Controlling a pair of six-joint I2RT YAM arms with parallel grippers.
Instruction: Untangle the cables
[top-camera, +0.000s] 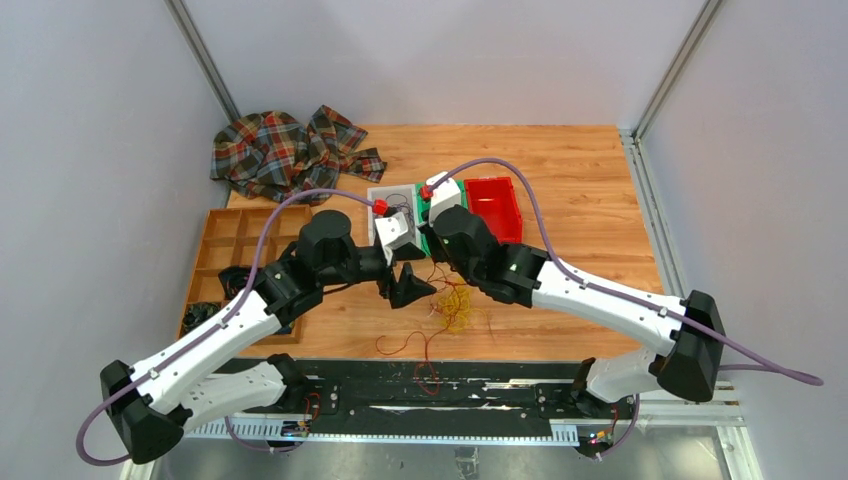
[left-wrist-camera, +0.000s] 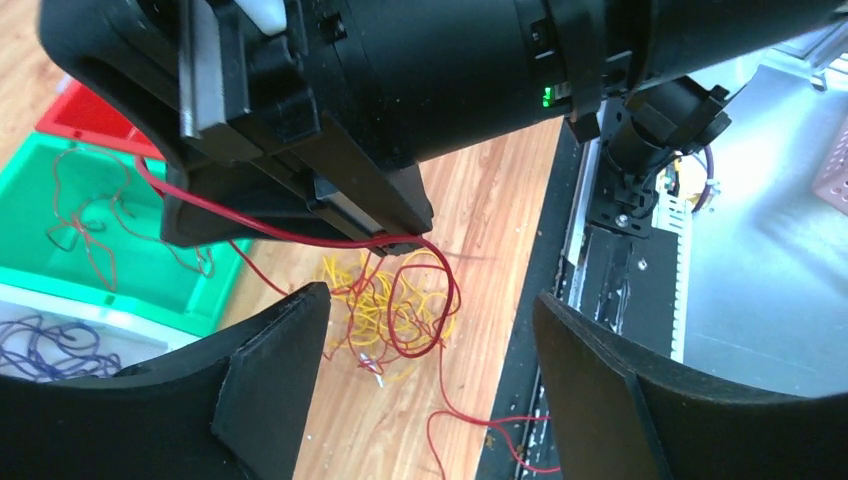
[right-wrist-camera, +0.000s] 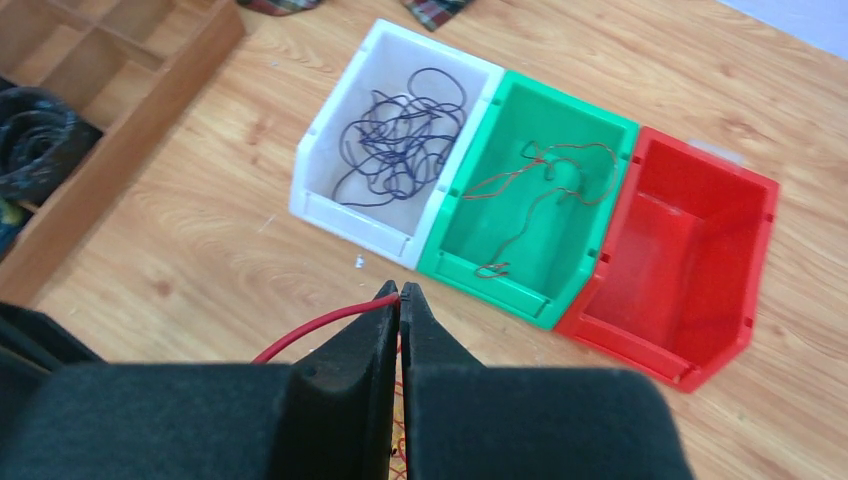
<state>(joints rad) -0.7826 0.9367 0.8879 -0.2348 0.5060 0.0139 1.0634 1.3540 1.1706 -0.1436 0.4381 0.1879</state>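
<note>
Right gripper (right-wrist-camera: 399, 293) is clamped on a red cable (right-wrist-camera: 320, 328) just before the green bin (right-wrist-camera: 490, 283), which is flanked by a white bin (right-wrist-camera: 350, 215) and a red bin (right-wrist-camera: 690, 250). Left gripper (left-wrist-camera: 428, 300), jaws apart, is held near the tangled cables (left-wrist-camera: 385, 315) on the counter (left-wrist-camera: 490, 200).

Robot lab cell. Grey panels (top-camera: 430, 50) on metal posts (top-camera: 205, 60) enclose a wooden table (top-camera: 590, 170). Black mounting rail (top-camera: 500, 398) along its near edge.

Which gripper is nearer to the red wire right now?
Right. The right gripper is shut on the red wire, pinching it. The left gripper is open, facing the wire's loop over the yellow tangle without gripping it.
</note>
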